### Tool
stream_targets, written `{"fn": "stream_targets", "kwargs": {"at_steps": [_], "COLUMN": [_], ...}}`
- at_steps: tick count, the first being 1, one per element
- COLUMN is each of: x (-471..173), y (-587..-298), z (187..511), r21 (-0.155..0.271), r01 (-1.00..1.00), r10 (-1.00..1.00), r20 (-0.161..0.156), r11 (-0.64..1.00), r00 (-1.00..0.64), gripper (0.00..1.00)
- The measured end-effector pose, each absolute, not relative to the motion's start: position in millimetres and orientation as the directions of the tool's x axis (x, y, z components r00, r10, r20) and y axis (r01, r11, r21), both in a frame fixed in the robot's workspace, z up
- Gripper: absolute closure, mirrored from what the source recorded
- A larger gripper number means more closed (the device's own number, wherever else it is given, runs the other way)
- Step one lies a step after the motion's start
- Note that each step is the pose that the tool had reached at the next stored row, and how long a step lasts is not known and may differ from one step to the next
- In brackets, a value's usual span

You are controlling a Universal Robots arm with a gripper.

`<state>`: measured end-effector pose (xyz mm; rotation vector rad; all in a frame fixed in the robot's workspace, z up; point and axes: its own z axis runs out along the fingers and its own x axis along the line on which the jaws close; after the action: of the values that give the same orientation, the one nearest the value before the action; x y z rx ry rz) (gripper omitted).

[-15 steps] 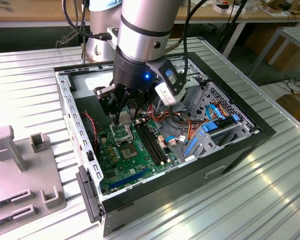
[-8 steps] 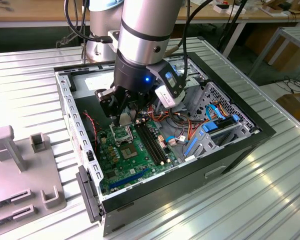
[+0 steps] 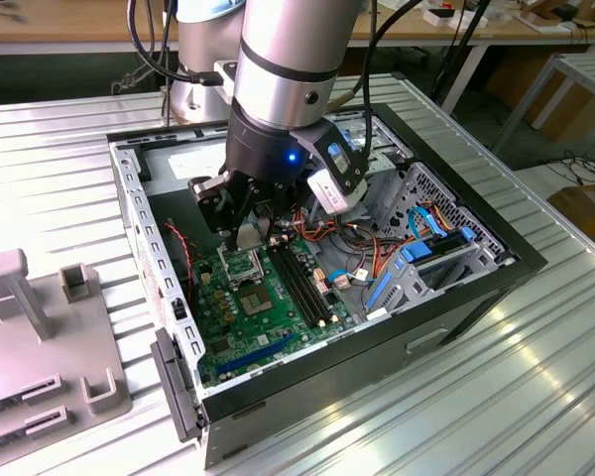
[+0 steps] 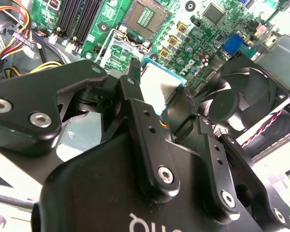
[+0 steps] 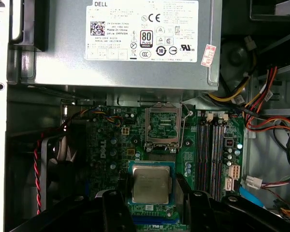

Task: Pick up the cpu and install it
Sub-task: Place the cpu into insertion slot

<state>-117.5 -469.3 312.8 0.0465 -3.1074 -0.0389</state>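
The big silver worktop (image 3: 496, 397) has long ridges on it. A black computer case (image 3: 377, 342) lies on it with its side open. On the exterior view's left a flat grey stand (image 3: 40, 337) sits on the worktop, apart from the case.

The fat grey robot arm (image 3: 297, 59) reaches down into the case from above.

Inside the case there is a grey power box (image 5: 125, 48) with a white sticker. Beside it lies the green board (image 5: 111, 145), which takes up much of the case floor. A round black fan (image 4: 232, 101) sits at one edge of the board. Red, yellow and orange wires (image 5: 261, 101) run past the other side.

Long black memory slots (image 5: 210, 154) lie in a row on the board. Just beside them is the square socket (image 5: 162, 125) with its metal frame. The socket is open.

The black pincer (image 5: 152, 193) hangs over the board, close to the socket. Its two fingers (image 4: 140, 121) are closed on the cpu (image 5: 151, 182), one on each side.

The cpu is a small flat square with a silver top and a thin green rim. It sits flat in the pincer's grip, above the board and just beside the open socket, not in it.
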Motion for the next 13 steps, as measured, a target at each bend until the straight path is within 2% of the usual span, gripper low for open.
{"fn": "stream_targets", "kwargs": {"at_steps": [13], "x": [-109], "y": [-471], "z": [289], "r21": [0.026], "r01": [-0.014], "r10": [-0.015], "r20": [0.033], "r11": [1.0], "r00": [-0.999], "gripper": [0.53]}}
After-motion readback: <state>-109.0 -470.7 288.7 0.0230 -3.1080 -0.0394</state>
